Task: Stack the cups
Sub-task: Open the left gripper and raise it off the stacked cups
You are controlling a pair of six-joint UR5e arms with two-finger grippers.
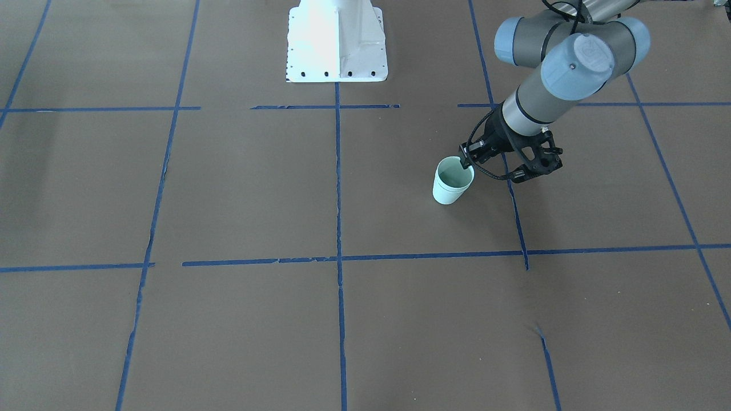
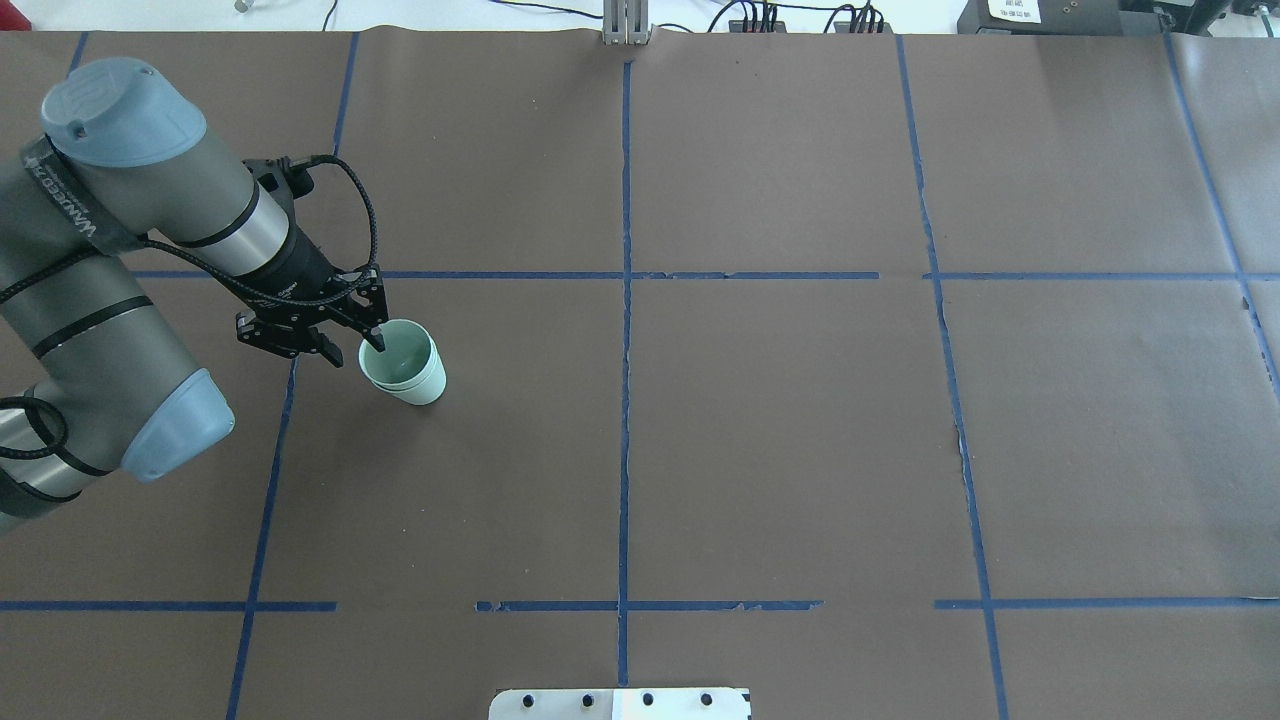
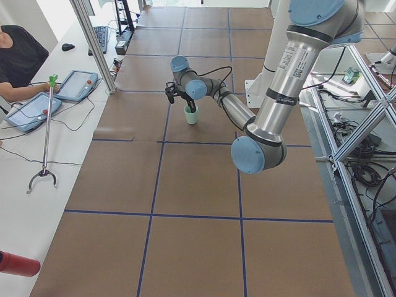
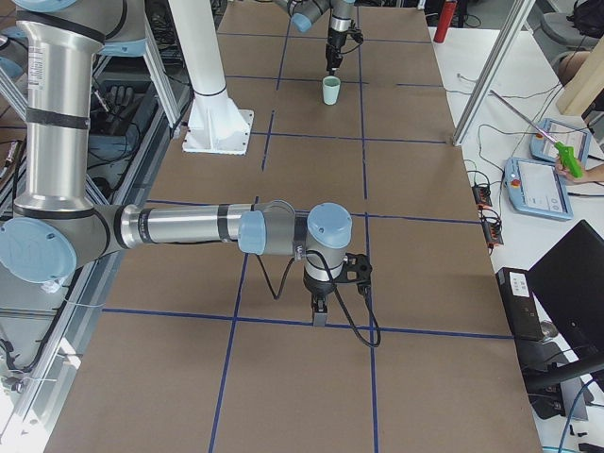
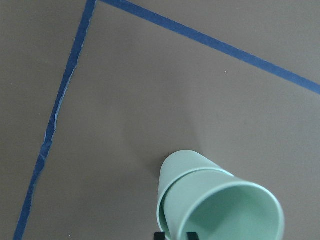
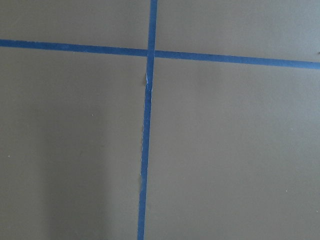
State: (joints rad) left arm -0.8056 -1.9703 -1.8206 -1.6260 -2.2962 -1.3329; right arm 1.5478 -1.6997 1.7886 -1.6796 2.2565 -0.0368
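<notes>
Robotics lab, tape-gridded table (image 2: 780, 450), teach pendants (image 3: 77, 85) alongside.

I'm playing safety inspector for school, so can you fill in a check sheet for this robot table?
Surface: brown paper with blue tape lines.
Job's things: two mint cups, one nested inside the other, upright.
Clutter: nothing seen.
Grippers: left gripper has its fingers astride the cups' rim, grip unclear; right gripper hangs over bare paper, state unclear.
Cables: black cable loops off the left wrist.
Surroundings: person, two tablets and a grabber stick at the side bench.
</notes>
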